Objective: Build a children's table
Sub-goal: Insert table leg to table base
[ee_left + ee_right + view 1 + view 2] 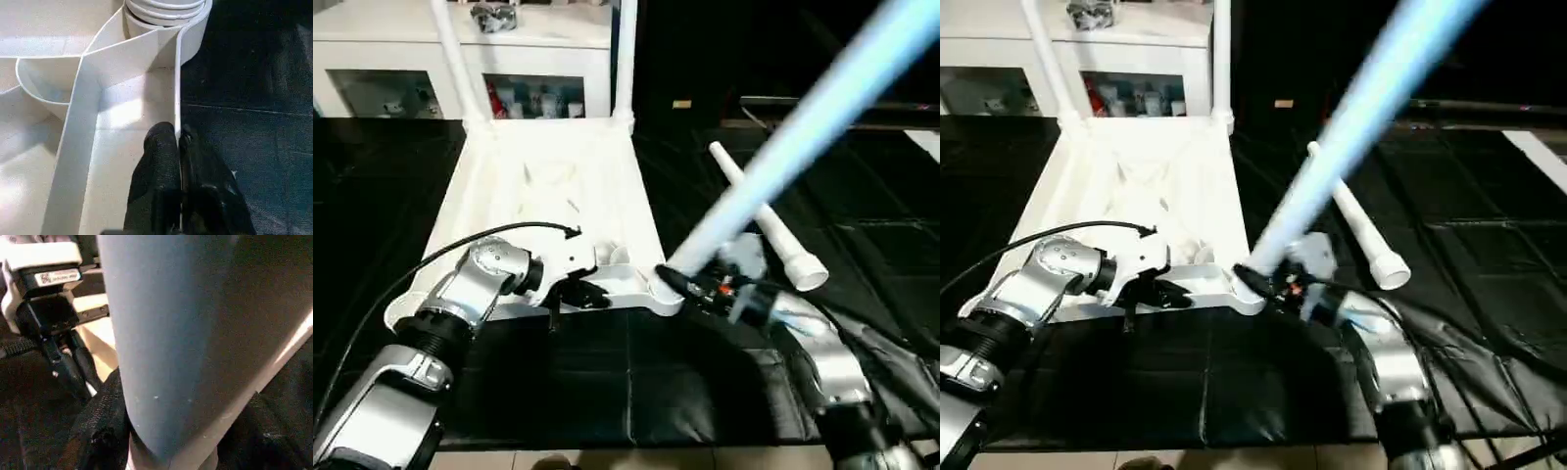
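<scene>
Here the third-leg step is in hand: the upturned tabletop (543, 186) lies on the black-covered table (636, 372) with two legs (625, 59) upright in its far sockets at 12 o'clock, and the right gripper (677, 284), jaws grasping the tilted leg (803, 127), holds its end at the near corner socket (166, 12) at about 5 o'clock. The left gripper (178, 161), jaws clenched on the near rim, steadies the top; next, I judge, the leg must be stood upright and pressed in. A fourth leg (769, 230) lies at 3 o'clock, and the cabinet (382, 59) behind holds small items too blurred to name.

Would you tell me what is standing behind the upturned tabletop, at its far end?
Behind the tabletop stands a white cabinet with glass doors; small items show dimly inside. Two fitted legs rising from the far corners cover parts of it.
</scene>
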Robot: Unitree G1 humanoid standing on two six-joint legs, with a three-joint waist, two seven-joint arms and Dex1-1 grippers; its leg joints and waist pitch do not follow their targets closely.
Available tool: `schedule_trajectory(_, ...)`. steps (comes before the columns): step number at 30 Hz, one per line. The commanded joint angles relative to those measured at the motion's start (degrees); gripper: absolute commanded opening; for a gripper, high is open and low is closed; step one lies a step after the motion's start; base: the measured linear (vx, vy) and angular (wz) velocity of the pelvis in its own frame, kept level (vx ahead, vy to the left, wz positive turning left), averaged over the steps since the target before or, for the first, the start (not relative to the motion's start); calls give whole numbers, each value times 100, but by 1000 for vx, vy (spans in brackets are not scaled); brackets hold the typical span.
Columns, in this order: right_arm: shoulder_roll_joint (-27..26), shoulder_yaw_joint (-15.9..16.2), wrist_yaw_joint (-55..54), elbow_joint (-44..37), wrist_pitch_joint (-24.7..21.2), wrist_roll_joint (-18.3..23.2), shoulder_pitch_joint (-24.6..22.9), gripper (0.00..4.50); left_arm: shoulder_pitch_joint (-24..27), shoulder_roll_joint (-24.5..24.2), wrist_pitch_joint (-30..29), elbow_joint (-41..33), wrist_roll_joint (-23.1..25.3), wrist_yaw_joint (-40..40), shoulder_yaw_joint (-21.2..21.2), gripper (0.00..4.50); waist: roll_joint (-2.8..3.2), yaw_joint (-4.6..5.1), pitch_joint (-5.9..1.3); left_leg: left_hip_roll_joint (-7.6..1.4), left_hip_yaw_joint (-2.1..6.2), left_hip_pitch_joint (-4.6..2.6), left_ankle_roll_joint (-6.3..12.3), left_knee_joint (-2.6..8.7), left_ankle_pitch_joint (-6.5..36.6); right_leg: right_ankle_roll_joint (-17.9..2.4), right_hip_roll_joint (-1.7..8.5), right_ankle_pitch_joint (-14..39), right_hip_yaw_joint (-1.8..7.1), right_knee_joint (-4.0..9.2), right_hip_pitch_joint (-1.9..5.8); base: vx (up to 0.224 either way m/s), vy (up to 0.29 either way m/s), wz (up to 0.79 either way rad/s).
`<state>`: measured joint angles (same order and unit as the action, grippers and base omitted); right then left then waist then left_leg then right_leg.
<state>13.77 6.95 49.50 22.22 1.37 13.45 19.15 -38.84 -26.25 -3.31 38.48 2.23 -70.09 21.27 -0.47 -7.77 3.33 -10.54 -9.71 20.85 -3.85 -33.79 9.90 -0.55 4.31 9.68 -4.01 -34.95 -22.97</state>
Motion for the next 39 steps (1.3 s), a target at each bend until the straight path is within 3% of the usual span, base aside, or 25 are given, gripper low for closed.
schedule_trajectory(1,82,277,270,521,-421,-254,-105,191,-154,-201,61,-120,91,348,-248,0,-30,50,-343,-271,110,-82,-33,476,1987,-851,481,2748,275,557,207,0,0,0)
schedule_trajectory(4,74,339,432,618,-486,-204,84,191,-131,-208,46,-137,107,404,-260,0,-34,81,-336,-271,119,-90,-35,474,2034,-831,498,2874,274,562,189,0,0,0)
schedule_trajectory(6,65,411,587,659,-532,-175,187,191,-121,-201,39,-147,107,411,-268,0,-96,118,-330,-269,115,-86,-27,476,2046,-767,498,3008,271,588,186,0,0,0)
schedule_trajectory(8,55,490,733,730,-528,-193,265,191,-121,-199,73,-145,116,362,-251,0,-64,124,-332,-275,122,-99,-40,474,2095,-766,505,3045,271,589,168,0,0,0)
schedule_trajectory(10,49,560,860,823,-505,-229,338,191,-126,-195,94,-147,118,271,-215,0,-80,129,-334,-274,124,-93,-45,479,2091,-764,499,3007,270,584,175,0,0,0)
schedule_trajectory(11,44,657,1046,935,-461,-271,426,191,-124,-196,53,-197,89,63,-146,0,-1,135,-335,-271,133,-98,-68,480,2145,-799,500,2970,272,581,171,0,0,0)
schedule_trajectory(12,41,678,1105,966,-452,-282,450,191,-119,-200,33,-223,78,0,-126,0,-29,142,-336,-272,128,-94,-79,483,2154,-815,488,2900,272,584,179,0,0,0)
schedule_trajectory(15,87,812,1355,996,-437,-348,496,191,-146,-186,45,-208,105,-99,-52,0,14,131,-358,-278,122,-87,-86,483,2047,-962,476,2468,286,527,202,0,0,0)
schedule_trajectory(18,151,948,1614,912,-460,-376,479,191,-194,-161,102,-128,156,-155,24,0,-3,137,-380,-278,97,-74,-47,474,1837,-1136,447,1892,289,466,235,0,0,0)
schedule_trajectory(21,180,1039,1819,836,-479,-373,451,191,-224,-162,187,-72,207,-244,104,0,-8,124,-388,-275,76,-72,27,461,1716,-1197,437,1672,291,451,248,0,0,0)
schedule_trajectory(26,189,1094,2014,837,-446,-348,465,191,-249,-157,252,-58,259,-378,190,0,-25,135,-385,-283,78,-75,22,475,1769,-1182,435,1757,283,456,251,0,0,0)
schedule_trajectory(30,229,1181,2284,744,-465,-307,443,191,-237,-157,264,-128,318,-523,278,0,-50,125,-353,-295,93,-130,-34,500,2111,-1043,459,2354,292,511,216,0,0,0)
schedule_trajectory(32,238,1205,2344,712,-487,-299,434,191,-234,-160,272,-134,330,-536,287,0,-47,123,-351,-294,92,-138,-40,504,2153,-1036,462,2409,296,523,212,0,0,0)
schedule_trajectory(33,256,1291,2540,579,-564,-279,398,191,-266,-183,329,-53,390,-549,314,0,-75,115,-335,-296,97,-177,-55,514,2296,-998,467,2613,301,548,204,0,0,0)
schedule_trajectory(35,257,1311,2594,553,-580,-278,389,191,-276,-191,351,-21,403,-553,316,0,-68,108,-341,-300,99,-191,-55,519,2277,-986,479,2649,309,552,202,0,0,0)
schedule_trajectory(36,259,1332,2643,529,-582,-290,377,191,-285,-211,386,12,432,-575,320,0,-95,105,-347,-298,93,-187,-43,517,2228,-981,478,2615,312,552,210,0,0,0)
schedule_trajectory(39,256,1358,2705,529,-568,-294,371,191,-285,-229,396,14,460,-606,306,0,-99,86,-371,-301,83,-142,1,524,1885,-1047,472,2195,312,497,249,0,0,0)
